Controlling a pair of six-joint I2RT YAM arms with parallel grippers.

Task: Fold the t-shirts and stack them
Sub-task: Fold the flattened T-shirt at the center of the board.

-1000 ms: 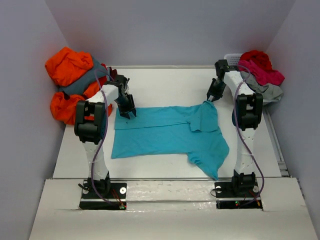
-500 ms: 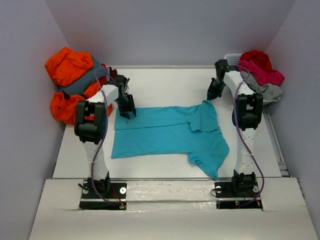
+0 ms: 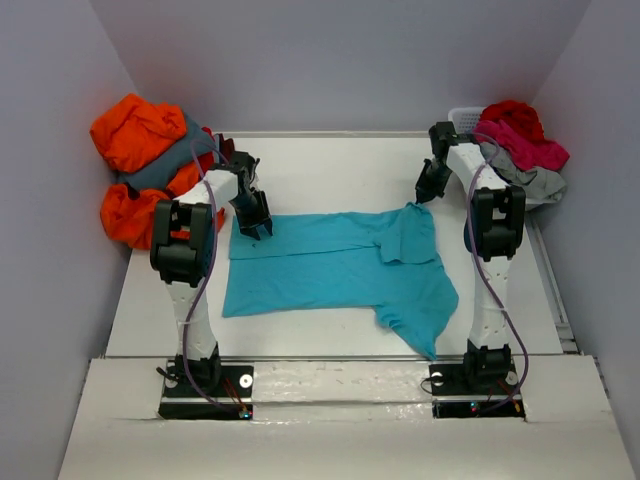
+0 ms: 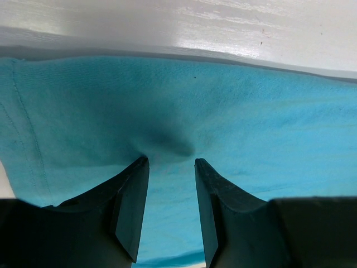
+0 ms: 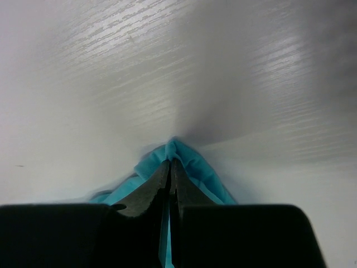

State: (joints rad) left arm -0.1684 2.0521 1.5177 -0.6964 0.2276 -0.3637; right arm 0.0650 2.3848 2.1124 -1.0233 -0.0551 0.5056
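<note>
Our left fingers (image 4: 129, 201) stand apart, tips pressed on the far left corner of the turquoise t-shirt (image 3: 330, 270), a small pucker between them, likely readying a pinch. The shirt lies spread on the counter (image 3: 330, 165) between the arms. Our right fingers (image 5: 146, 192) are clamped on its far right corner, so both corners, we judge, can lift together.

T-shirt (image 3: 335, 268) on table (image 3: 330, 170) centre; basket (image 3: 463, 115) far right.
</note>
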